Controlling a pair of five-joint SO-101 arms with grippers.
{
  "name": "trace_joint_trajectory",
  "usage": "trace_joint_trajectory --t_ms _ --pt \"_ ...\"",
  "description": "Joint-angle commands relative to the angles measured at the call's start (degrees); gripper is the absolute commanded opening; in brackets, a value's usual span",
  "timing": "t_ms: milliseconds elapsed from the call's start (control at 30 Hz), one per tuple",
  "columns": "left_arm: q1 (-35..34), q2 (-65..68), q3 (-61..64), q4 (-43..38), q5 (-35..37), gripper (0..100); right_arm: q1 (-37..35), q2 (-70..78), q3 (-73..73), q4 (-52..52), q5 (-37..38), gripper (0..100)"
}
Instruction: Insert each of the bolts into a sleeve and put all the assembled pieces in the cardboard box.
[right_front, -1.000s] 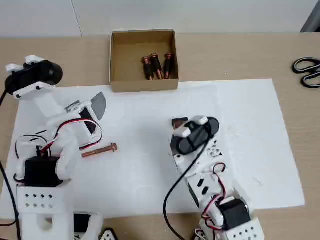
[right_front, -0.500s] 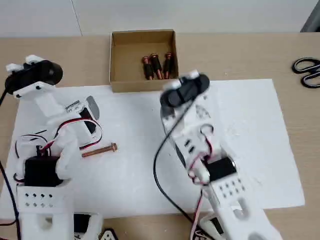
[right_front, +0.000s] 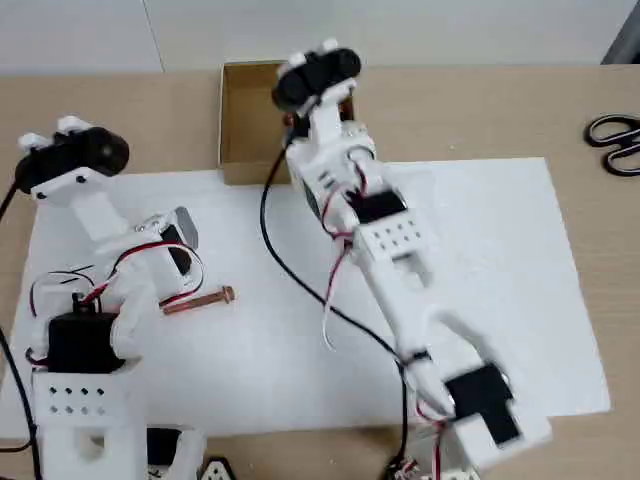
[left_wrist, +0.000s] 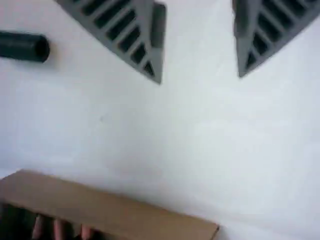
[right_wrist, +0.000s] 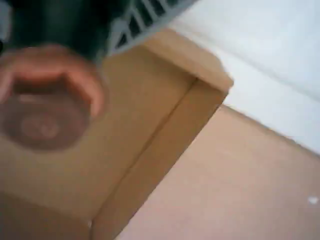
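Right fingers (right_wrist: 137, 17) are clamped on an assembled piece (right_wrist: 45, 95), a dark sleeve with the copper bolt head poking out the end, and it's hanging over the inside of the cardboard box (right_front: 240, 110), near one corner. Can't tell from the wrist view whether the piece is touching the box floor or just above it. From the high view the right arm (right_front: 385, 225) is stretched way out across the white paper sheet (right_front: 500, 260), with its wrist parked right over the box, so it covers most of what's in there. A bit of something reddish peeks out next to the arm, and the left wrist view catches a few copper-coloured ends (left_wrist: 55, 230) just inside the box wall, but they're too blurry to count. Left fingers (left_wrist: 135, 35) are spread wide with nothing between them, pointing down at bare paper. One dark sleeve (left_wrist: 22, 46) is lying on the sheet off to the side of them, not touching. One loose bolt (right_front: 200, 299) sits flat on the paper right beside the left arm (right_front: 110, 230), well away from the box. Scissors (right_front: 615, 140) are on the counter (right_front: 480, 110), off the paper, at the far edge.
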Motion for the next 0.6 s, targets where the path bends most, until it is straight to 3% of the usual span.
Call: trace_joint_trajectory --t_ms 0,300,567 --pt "-0.3 -0.3 -2.3 0.8 -1.3 9 0.6 7.2 -13.6 -1.9 -0.4 0.4" --pt "0.0 -0.3 -2.4 0.7 -1.5 9 1.1 29.5 -36.0 -1.5 -0.4 0.4" --pt "-0.2 -0.3 -2.4 0.8 -1.3 9 0.8 39.6 -44.7 -1.5 -0.6 0.4"
